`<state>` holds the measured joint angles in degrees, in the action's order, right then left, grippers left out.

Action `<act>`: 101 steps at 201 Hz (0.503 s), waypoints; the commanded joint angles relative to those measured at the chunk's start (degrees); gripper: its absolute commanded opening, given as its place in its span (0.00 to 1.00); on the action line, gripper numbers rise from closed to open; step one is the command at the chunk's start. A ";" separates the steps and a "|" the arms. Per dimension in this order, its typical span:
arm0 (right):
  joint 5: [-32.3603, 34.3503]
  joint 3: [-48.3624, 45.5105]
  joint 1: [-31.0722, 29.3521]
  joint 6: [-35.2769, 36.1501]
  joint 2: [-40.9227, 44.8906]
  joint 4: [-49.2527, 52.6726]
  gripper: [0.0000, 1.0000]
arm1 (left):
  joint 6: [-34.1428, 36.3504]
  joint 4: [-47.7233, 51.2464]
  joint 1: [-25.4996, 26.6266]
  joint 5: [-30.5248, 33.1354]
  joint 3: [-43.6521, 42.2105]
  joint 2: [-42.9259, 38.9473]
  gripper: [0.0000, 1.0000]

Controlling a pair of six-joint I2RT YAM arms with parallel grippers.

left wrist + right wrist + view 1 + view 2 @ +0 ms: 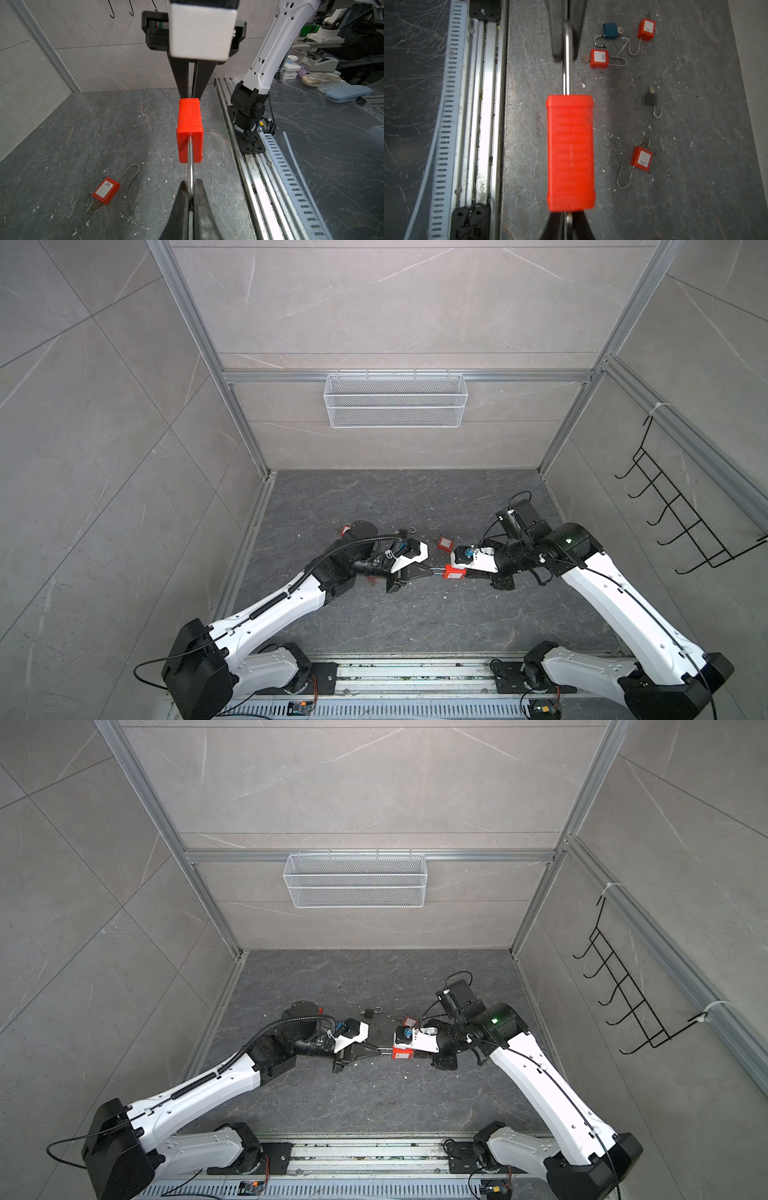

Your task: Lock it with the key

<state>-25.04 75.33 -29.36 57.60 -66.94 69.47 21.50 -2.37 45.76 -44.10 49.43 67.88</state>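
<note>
Red padlock (571,151) midair, left claw (191,185) pinching shackle (190,158), right claw (569,216) clamping key (569,221), spare padlocks (641,159) beside

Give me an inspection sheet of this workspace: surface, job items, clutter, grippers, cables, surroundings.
Surface: dark grey marbled tabletop, flecked with white chips.
Job's things: red plastic padlock held between the grippers, steel shackle one end, key the other.
Clutter: three red spares, a blue padlock, a black padlock, keys in.
Grippers: left gripper shut on the shackle; right gripper shut on the key.
Cables: black corrugated conduit arcs over the left wrist, clear of the padlock.
Surroundings: white mesh basket on back wall; black wire hook rack on side wall.
</note>
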 commanded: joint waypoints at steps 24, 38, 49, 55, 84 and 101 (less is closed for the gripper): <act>-0.45 0.77 -0.47 1.64 -0.99 3.34 0.00 | 4.33 3.07 0.06 -0.41 4.13 -0.09 0.00; 0.16 -0.34 -0.38 1.25 -0.59 3.21 0.00 | 5.12 4.29 -0.25 0.42 4.10 -0.36 0.00; 0.76 -1.24 -0.20 1.03 -0.44 3.08 0.00 | 5.33 4.96 -0.66 1.36 3.95 -0.68 0.00; 0.63 -1.75 0.27 1.04 -0.47 3.04 0.00 | 5.54 5.09 -1.03 1.61 3.62 -0.96 0.00; -1.34 -4.23 3.51 1.51 -0.30 2.44 0.00 | 6.48 5.70 -2.82 1.73 2.32 -2.61 0.00; -2.30 -5.18 5.30 1.60 -0.28 2.08 0.00 | 7.14 6.50 -3.35 1.98 1.90 -3.36 0.00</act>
<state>-27.77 72.07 -26.85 58.57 -67.88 68.77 26.30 3.51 44.42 -42.17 50.89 67.72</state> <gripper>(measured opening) 0.051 0.052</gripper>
